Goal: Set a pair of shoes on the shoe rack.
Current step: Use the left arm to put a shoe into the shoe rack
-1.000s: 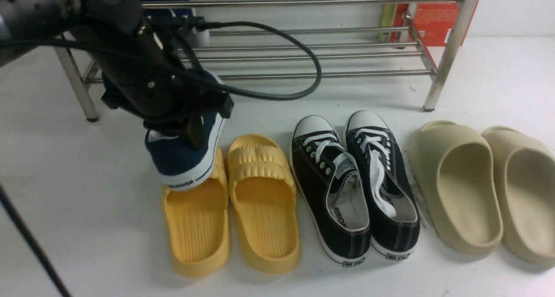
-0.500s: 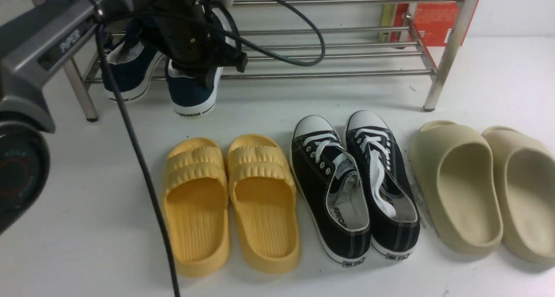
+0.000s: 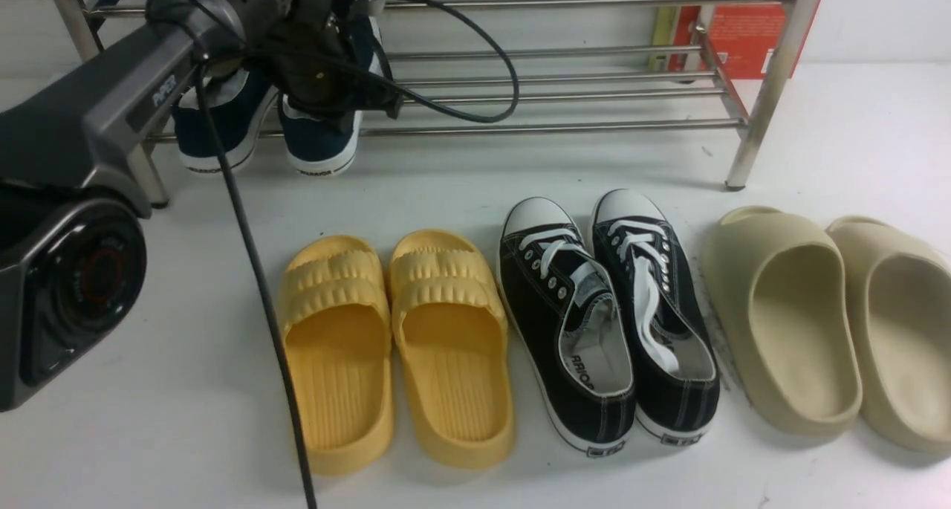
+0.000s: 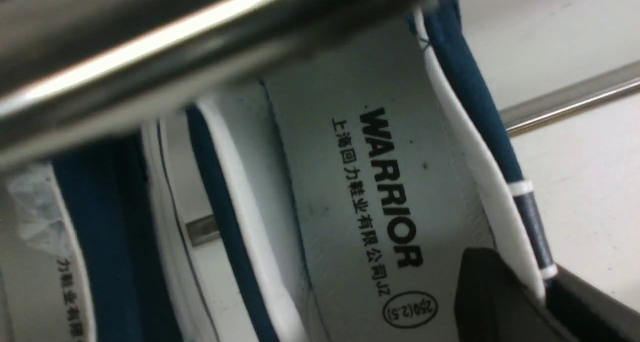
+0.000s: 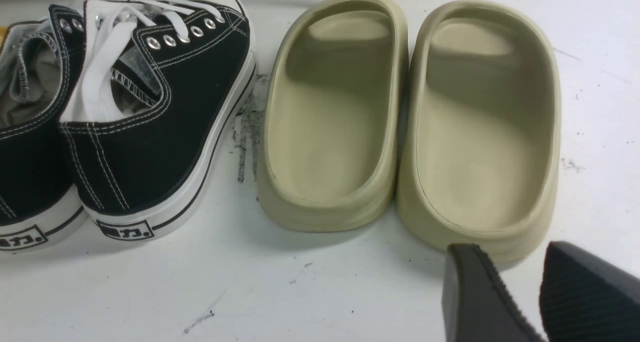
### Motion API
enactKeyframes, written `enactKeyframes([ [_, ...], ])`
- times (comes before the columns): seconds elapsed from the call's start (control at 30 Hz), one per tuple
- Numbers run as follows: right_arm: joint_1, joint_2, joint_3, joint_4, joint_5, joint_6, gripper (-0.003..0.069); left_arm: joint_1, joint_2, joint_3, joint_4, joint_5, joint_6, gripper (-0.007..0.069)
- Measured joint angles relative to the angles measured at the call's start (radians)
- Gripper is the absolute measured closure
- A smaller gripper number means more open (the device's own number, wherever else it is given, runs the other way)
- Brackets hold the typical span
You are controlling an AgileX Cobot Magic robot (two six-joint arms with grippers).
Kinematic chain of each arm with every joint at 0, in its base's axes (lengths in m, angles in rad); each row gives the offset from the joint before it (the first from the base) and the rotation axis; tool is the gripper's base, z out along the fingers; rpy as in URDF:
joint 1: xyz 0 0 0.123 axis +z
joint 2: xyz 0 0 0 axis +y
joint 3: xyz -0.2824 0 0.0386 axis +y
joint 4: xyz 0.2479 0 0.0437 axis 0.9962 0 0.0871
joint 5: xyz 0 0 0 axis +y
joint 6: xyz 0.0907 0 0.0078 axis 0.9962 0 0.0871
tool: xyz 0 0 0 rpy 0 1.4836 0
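Note:
The shoe rack [image 3: 565,128] of shiny steel bars stands at the back. Two navy slip-on shoes sit side by side at the left end of its lower tier, heels towards me and out over the front bar: one [image 3: 215,134] free, the other [image 3: 321,146] under my left wrist. My left gripper [image 4: 542,292] is shut on this second shoe's heel wall, one finger inside on the grey insole [image 4: 360,182], one outside. The free shoe [image 4: 90,232] and a rack bar [image 4: 150,72] also show there. My right gripper [image 5: 520,282] is open and empty, low over the white floor.
On the floor before the rack lie yellow slippers [image 3: 394,345], black lace-up sneakers [image 3: 602,308] and beige slides [image 3: 817,316], which also show in the right wrist view [image 5: 410,117]. A red box [image 3: 735,26] stands behind the rack. My left arm's cable [image 3: 252,271] hangs across the left.
My left arm carried the navy shoe from above the yellow slippers back to the rack and brought it in beside the other navy shoe. The other shoes have not moved.

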Motion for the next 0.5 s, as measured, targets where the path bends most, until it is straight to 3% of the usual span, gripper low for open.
enactKeyframes([
  [0.5, 0.000, 0.000, 0.000, 0.000, 0.000, 0.000, 0.0420, 0.009, 0.016, -0.005, -0.052, -0.049, 0.040, 0.0618],
])
